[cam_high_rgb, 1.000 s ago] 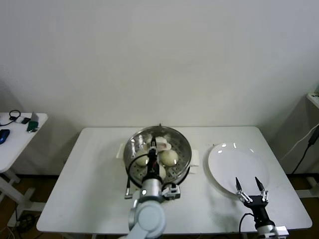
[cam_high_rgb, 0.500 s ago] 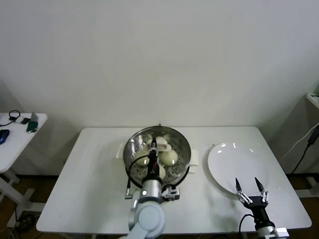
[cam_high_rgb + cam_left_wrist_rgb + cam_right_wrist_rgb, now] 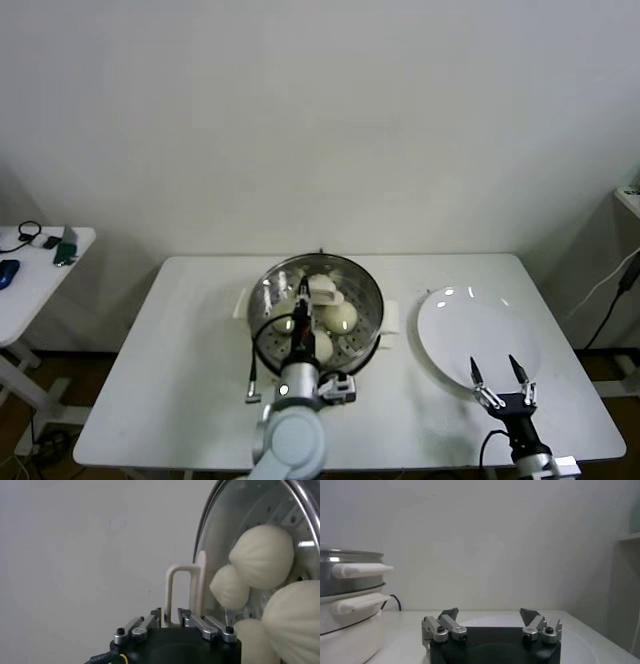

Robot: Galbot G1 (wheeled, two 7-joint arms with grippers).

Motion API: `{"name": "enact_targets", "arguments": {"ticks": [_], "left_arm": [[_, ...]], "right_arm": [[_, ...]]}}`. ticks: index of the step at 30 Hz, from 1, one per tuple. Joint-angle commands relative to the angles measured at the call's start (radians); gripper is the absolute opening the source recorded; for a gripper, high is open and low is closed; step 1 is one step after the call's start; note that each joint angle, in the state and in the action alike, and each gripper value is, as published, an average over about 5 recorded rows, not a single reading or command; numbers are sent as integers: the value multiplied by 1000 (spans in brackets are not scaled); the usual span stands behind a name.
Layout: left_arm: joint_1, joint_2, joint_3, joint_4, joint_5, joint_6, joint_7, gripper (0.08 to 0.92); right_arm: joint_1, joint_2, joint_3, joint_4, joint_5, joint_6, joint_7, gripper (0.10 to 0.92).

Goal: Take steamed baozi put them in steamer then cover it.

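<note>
Head and wrist views of the covering step. The left hand [image 3: 171,625] is letting go of the cream handle [image 3: 186,592] of the cover [image 3: 318,298], which sits over the steamer [image 3: 372,325] at the middle of the bench [image 3: 170,380]; whether the glass rests fully on the steel rim or is a little lifted or tilted cannot be told. The baozi [image 3: 260,556] lie inside on the perforated tray, seen through the glass; at least three show in the wrist view, and the fourth is partly hidden. The right hand [image 3: 496,382] hovers idle with fingers apart at the near edge of the plate [image 3: 470,320], which holds no buns, well apart from the steamer. Judged stage: loading complete, cover at or near seating. Risks: if the cover is off-centre when the left hand lets go, its metal rim may ride on the steamer's lip and slide or tip off; a bun standing high could hold the glass up; drawing the hand away at an angle could drag the handle and pull the cover askew.
</note>
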Motion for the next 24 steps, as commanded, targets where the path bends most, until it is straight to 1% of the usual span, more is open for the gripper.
{"name": "enact_targets", "arguments": {"ticks": [1, 6, 9, 11, 13, 16, 18, 21, 24], "left_arm": [[3, 35, 14, -89, -131, 12, 7, 338], [27, 84, 16, -177, -219, 9, 5, 485], [56, 120, 6, -234, -285, -5, -5, 572], [85, 152, -18, -270, -346, -34, -21, 632], [121, 183, -61, -298, -439, -97, -52, 685], [198, 212, -164, -323, -614, -217, -127, 766], [259, 213, -236, -332, -724, -282, -211, 804], [353, 193, -354, -335, -878, -405, -352, 820], [443, 146, -500, -336, -1059, -542, -439, 822]], "right_arm": [[-1, -2, -1, 4, 1, -6, -5, 823], [1, -5, -4, 6, 6, -23, 0, 823], [1, -12, -10, 14, 22, -41, 39, 823], [-3, -19, -14, 25, 25, -63, 77, 823], [-6, -24, -14, 37, 21, -82, 101, 823], [-9, -30, -10, 56, 7, -93, 112, 823], [-11, -30, -6, 68, 1, -95, 117, 823], [-12, -27, -3, 83, 1, -94, 125, 823], [-9, -17, -4, 88, -12, -90, 137, 823]]}}
